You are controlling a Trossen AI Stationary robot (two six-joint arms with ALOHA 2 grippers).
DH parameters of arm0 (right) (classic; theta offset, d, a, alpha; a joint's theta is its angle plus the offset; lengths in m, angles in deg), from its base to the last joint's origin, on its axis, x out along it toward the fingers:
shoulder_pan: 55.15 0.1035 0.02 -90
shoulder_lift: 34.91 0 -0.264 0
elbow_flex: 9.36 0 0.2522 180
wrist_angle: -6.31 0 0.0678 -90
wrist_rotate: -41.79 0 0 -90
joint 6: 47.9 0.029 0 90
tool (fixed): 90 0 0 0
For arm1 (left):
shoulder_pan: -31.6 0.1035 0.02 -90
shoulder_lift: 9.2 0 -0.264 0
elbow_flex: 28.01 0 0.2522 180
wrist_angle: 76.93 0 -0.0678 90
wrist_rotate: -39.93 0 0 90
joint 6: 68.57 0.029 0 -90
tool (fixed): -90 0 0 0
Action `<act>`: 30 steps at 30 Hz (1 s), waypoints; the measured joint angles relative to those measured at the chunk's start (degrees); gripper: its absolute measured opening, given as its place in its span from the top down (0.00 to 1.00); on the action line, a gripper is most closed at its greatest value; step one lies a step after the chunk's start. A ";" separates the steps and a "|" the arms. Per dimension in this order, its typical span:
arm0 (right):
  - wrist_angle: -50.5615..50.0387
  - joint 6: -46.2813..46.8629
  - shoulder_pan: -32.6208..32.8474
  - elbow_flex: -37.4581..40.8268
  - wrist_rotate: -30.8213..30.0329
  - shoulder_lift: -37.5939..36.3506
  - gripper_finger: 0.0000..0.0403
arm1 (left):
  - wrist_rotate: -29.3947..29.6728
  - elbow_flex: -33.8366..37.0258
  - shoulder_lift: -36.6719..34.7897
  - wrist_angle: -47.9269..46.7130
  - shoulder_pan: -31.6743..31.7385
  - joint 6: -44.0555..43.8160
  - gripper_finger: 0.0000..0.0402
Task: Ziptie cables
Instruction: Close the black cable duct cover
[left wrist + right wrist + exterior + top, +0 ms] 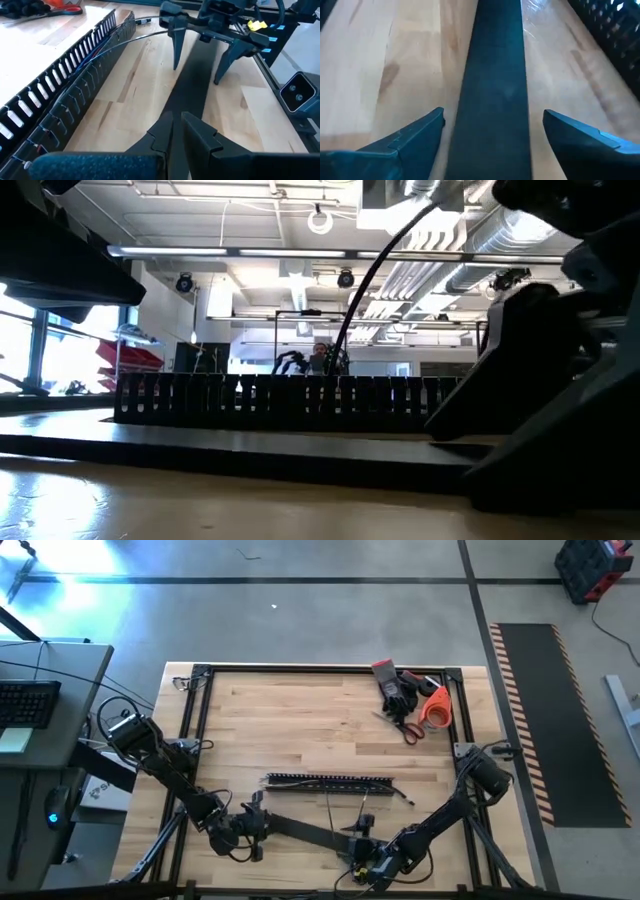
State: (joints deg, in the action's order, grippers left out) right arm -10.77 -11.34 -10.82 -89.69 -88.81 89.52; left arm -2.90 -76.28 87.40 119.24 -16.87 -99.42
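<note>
Left gripper (175, 131) fingers together above flat black strip (192, 80); right gripper (492, 131) fingers apart astride it; cables (107, 42) barely discernible.

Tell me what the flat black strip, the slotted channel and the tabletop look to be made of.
Flat black strip: probably matte plastic, uniformly dark with little glare. Slotted channel: likely moulded plastic, with thin, evenly cut comb-like fingers. Tabletop: wood, seemingly sealed; pale jointed boards with visible grain.

Cables (107, 44): thin dark wires lying lengthwise in slotted black duct, one arching out.
</note>
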 joint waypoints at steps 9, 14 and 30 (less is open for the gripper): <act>0.24 -12.95 -1.52 1.00 -0.02 -5.04 0.21 | 0.28 -0.02 0.00 0.00 -0.02 -0.57 0.94; 14.14 -15.60 -5.79 3.53 7.30 -3.71 0.21 | 0.66 -0.02 0.00 -0.02 -0.09 -0.55 0.94; 28.37 -26.34 -14.84 5.88 27.43 -3.05 0.21 | -0.13 -0.02 0.00 -0.10 -0.46 -0.50 0.94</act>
State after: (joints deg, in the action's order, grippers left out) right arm 17.60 -37.67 -25.66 -83.81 -61.38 86.47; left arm -3.03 -76.29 87.40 119.14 -17.33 -99.92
